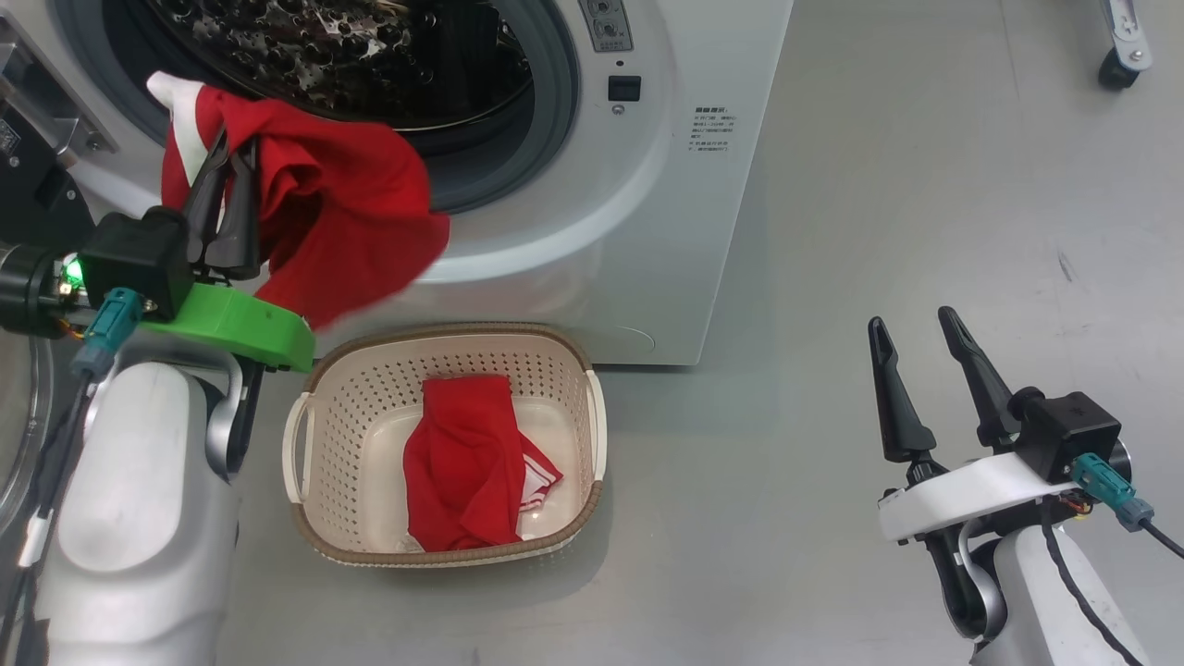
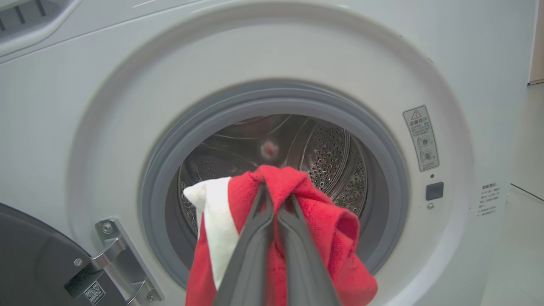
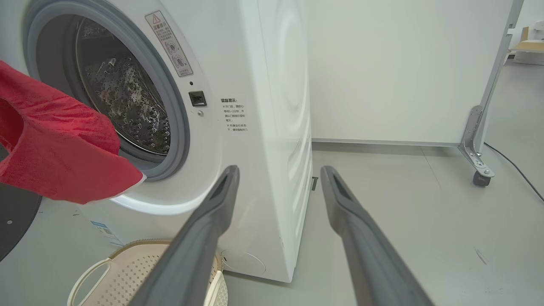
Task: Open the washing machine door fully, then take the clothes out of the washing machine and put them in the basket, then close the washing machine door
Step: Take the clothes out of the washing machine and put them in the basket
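**A:** How is the left arm posed?

**B:** In the head view its pale forearm (image 1: 129,518) stands at 8 o'clock. The left end effector (image 1: 229,148) points toward 10, clamped on a bright red fabric garment with white trim (image 1: 351,213) before the big white washing machine (image 1: 647,231) drum mouth.

**A:** And the other arm?

**B:** The right end effector (image 1: 913,322) is at 4 o'clock, fingers spread and holding nothing.

**A:** Where is the basket?

**B:** The cream perforated plastic basket (image 1: 370,388) is between 7 and 8 o'clock and holds a second red garment (image 1: 462,462).

**A:** Any writing?

**B:** There is a warning-triangle sticker (image 2: 420,138), but its print is too small to read.
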